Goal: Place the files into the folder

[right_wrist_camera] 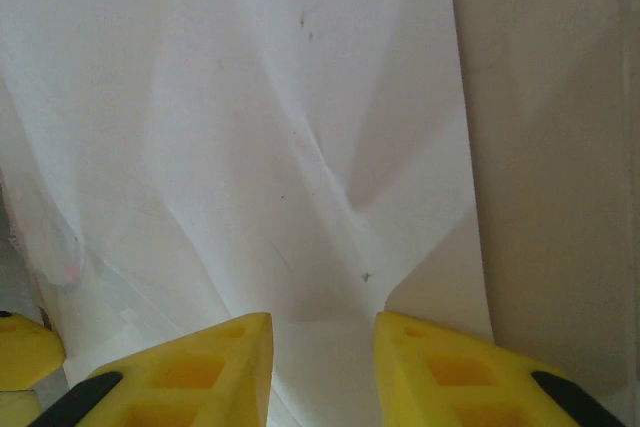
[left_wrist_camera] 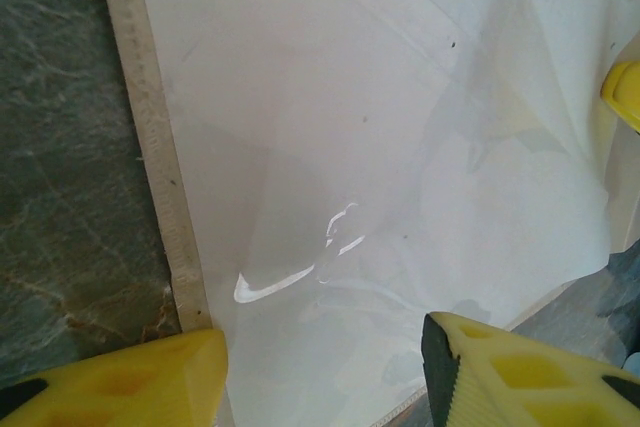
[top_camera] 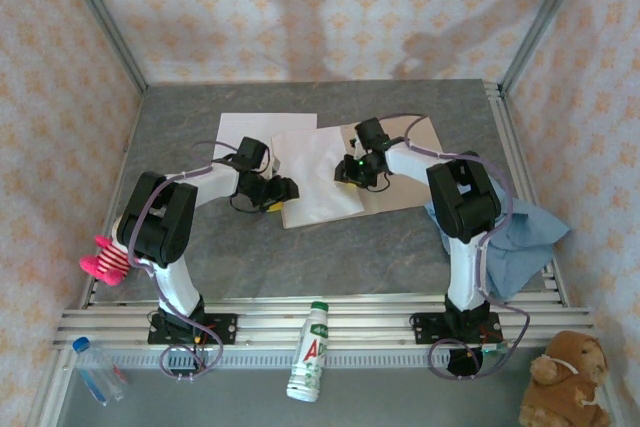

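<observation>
Files first: one white sheet (top_camera: 318, 182) lies rumpled mid-table (top_camera: 180, 247), overlapping the open tan folder (top_camera: 398, 197), and a second sheet (top_camera: 262, 130) lies flat behind it. Left gripper (left_wrist_camera: 325, 347) gapes wide over the rumpled sheet's edge. Right gripper (right_wrist_camera: 322, 332) straddles a raised crease, jaws narrowly apart.

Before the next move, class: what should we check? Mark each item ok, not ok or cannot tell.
1. Folder lies flat: ok.
2. Middle sheet overlaps the folder: ok.
3. Middle sheet smooth: not ok, creased.
4. Left pincer open above the middle sheet: ok.
5. Right pincer gripping the middle sheet: cannot tell.
6. Far sheet in the folder: not ok, it lies outside.
</observation>
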Controlling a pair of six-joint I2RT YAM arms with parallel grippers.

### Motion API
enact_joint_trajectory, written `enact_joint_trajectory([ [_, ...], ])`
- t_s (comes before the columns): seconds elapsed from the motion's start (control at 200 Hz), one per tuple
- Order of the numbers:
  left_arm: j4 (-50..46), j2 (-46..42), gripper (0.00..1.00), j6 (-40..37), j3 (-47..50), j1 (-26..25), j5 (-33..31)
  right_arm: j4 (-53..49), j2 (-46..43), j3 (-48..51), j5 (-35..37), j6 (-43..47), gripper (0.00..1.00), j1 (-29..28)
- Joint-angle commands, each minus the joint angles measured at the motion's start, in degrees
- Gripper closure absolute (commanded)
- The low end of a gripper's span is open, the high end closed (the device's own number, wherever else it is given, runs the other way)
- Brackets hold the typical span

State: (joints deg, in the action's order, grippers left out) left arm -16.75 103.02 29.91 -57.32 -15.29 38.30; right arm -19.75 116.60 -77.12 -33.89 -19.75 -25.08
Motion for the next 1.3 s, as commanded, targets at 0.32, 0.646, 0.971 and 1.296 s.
enact_joint_trajectory([
  [0.32, -11.3, -7.1, 0.36, -2.5, -2.0, 0.6, -10.9, -4.9, -1.1, -0.8, 4.1, 0.5, 0.67, -1.2],
  [0.646, -12.4, -11.0, 0.35, -1.5, -1.8, 0.9, -13.7, -5.7, -3.4, -0.1, 4.2, -2.8, 0.67, -1.9],
  [0.971, -5.9, -9.1, 0.49, 0.4, 2.6, 0.6, -8.1, -5.4, -3.4, 1.2, 4.8, -4.1, 0.67, -2.1],
  [1.296, -1.9, -6.2, 0.51, 2.8, 4.0, -0.8, -5.9, -4.8, -3.1, 1.5, 5.1, -5.3, 0.67, -2.5],
])
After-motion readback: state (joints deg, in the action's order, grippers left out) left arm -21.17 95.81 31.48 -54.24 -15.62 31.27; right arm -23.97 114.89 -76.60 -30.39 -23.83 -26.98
